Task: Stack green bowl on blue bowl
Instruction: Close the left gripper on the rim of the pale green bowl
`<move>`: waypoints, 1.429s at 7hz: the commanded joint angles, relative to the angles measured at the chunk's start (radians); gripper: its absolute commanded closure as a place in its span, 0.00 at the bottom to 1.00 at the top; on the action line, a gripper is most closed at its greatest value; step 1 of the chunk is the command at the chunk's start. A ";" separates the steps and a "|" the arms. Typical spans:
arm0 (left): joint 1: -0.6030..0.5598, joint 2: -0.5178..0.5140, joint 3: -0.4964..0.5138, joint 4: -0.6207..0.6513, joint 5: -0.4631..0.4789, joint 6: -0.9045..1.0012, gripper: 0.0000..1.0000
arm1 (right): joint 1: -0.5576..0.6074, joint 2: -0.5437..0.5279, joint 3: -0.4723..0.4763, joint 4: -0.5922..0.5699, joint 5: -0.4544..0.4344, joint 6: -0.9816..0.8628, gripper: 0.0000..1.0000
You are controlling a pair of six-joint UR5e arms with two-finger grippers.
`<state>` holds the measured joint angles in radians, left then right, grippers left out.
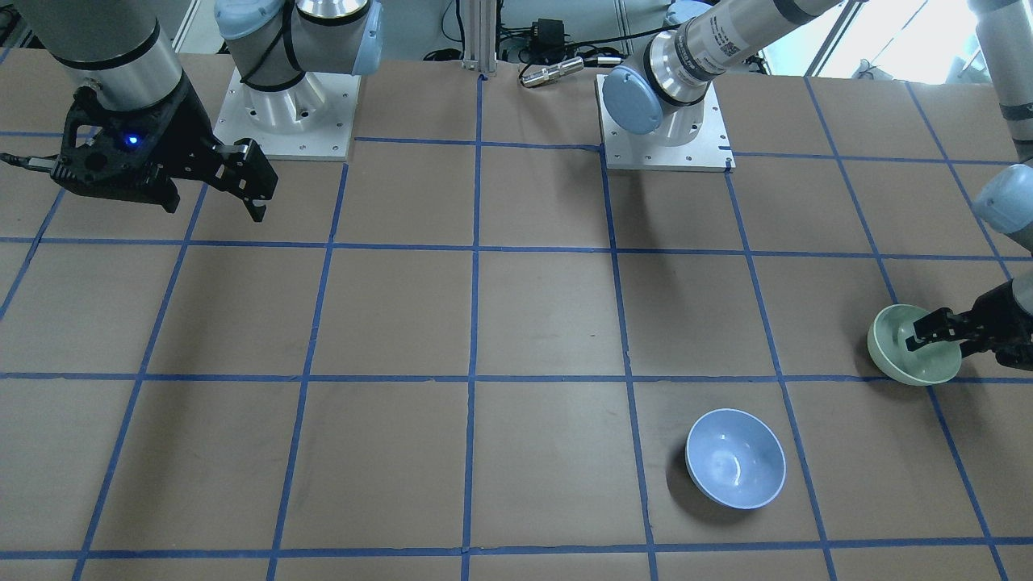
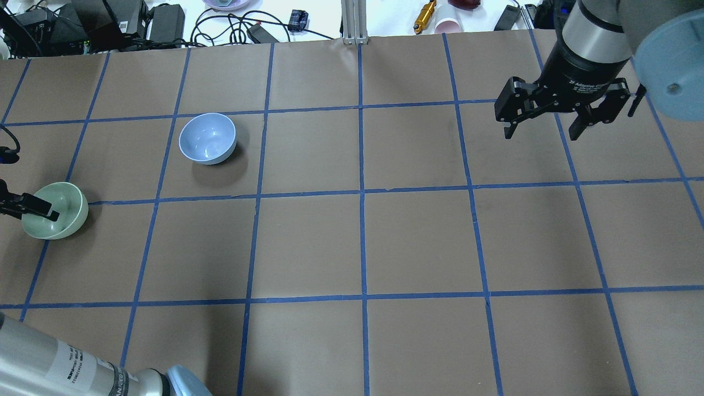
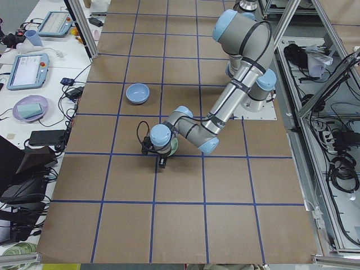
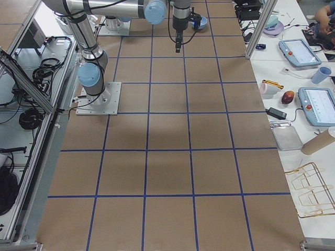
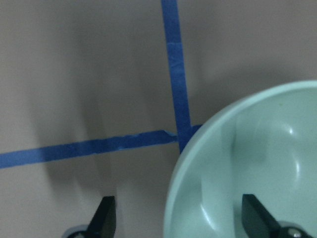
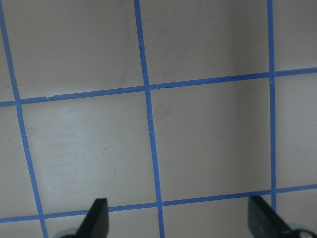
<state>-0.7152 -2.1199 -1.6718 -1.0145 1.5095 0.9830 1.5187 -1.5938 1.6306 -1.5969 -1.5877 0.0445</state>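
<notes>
Left gripper [image 5: 181, 218] open, jaws straddling the near wall of the green bowl [image 2: 66, 212]: one finger inside, one outside; bowl sits on the table [image 1: 549, 315] over a crossing of blue tape lines [image 5: 174, 74], far out on the robot's left; blue bowl [image 1: 734, 460] upright, apart from it, farther from the robot; right gripper [image 2: 543, 132] open, above bare table.

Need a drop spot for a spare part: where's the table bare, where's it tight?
Bare: the table from the blue bowl across the middle to the right gripper, which hovers open above the surface. Tight: the robot-left edge, where the left gripper straddles the rim of the green bowl, jaws open.
</notes>
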 commanded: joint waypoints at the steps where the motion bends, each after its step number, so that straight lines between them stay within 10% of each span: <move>1: 0.000 -0.003 0.000 -0.001 -0.002 0.000 0.21 | 0.000 0.000 0.002 0.000 0.000 0.000 0.00; 3: 0.000 -0.005 0.000 -0.003 -0.003 0.000 0.25 | 0.000 0.000 0.000 0.000 0.000 0.000 0.00; 8: 0.000 -0.002 0.004 -0.004 -0.009 0.002 1.00 | 0.000 0.000 0.000 0.000 0.000 0.000 0.00; 10: 0.002 0.011 0.010 -0.016 -0.006 0.003 1.00 | 0.000 0.000 0.000 0.000 0.000 0.000 0.00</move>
<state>-0.7138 -2.1177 -1.6643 -1.0219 1.5028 0.9860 1.5187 -1.5938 1.6306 -1.5969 -1.5869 0.0445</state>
